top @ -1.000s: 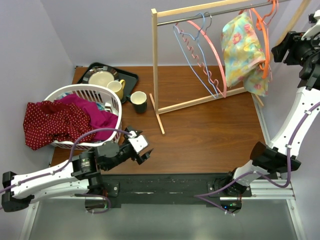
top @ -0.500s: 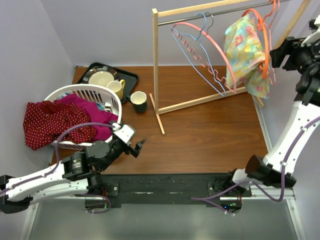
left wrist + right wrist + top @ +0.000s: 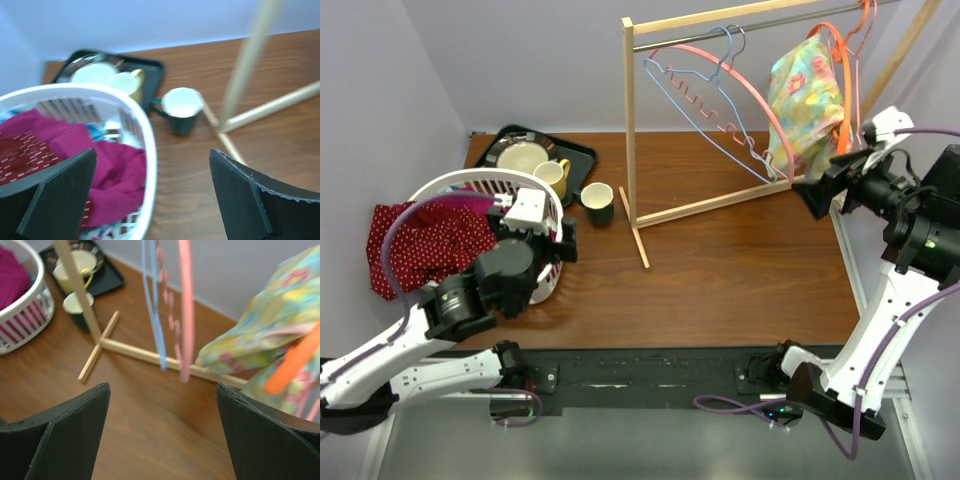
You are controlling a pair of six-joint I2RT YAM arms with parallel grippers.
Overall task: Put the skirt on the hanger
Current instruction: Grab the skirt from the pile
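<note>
- Your right tool (image 3: 165,430) is released: its two fingers stand wide apart with nothing between them.
- The skirt (image 3: 265,335), a floral one in yellow, green and pink, lies ahead of that tool, up and to its right. It is draped over the orange hanger (image 3: 295,362), and neither finger touches it in the wrist view.
- From above, that hanger is hooked over the rail of the wooden rack (image 3: 630,130). The skirt hangs down from it, and its lower edge comes near the right tool's tips.
- Straight ahead of the right tool, a pink hanger (image 3: 186,315) and a blue hanger (image 3: 159,340) hang bare from the same rail. They are side by side, to the left of the skirt.
- Your left tool (image 3: 152,190) is released too, with its fingers spread wide and nothing gripped.
- Under that tool, toward its left finger, runs the rim of the white basket (image 3: 145,135), with a magenta cloth (image 3: 110,165) inside.
- From above, a red dotted cloth (image 3: 420,245) spills over the basket's side, to the left of the tool.
- Ahead of the left tool, a dark mug (image 3: 182,107) stands upright on the brown surface (image 3: 285,145), near the rack's foot.
- Beyond the mug and to the tool's left sits a black tray (image 3: 152,67). It carries a yellow mug (image 3: 125,82) and a pale plate (image 3: 95,74).
</note>
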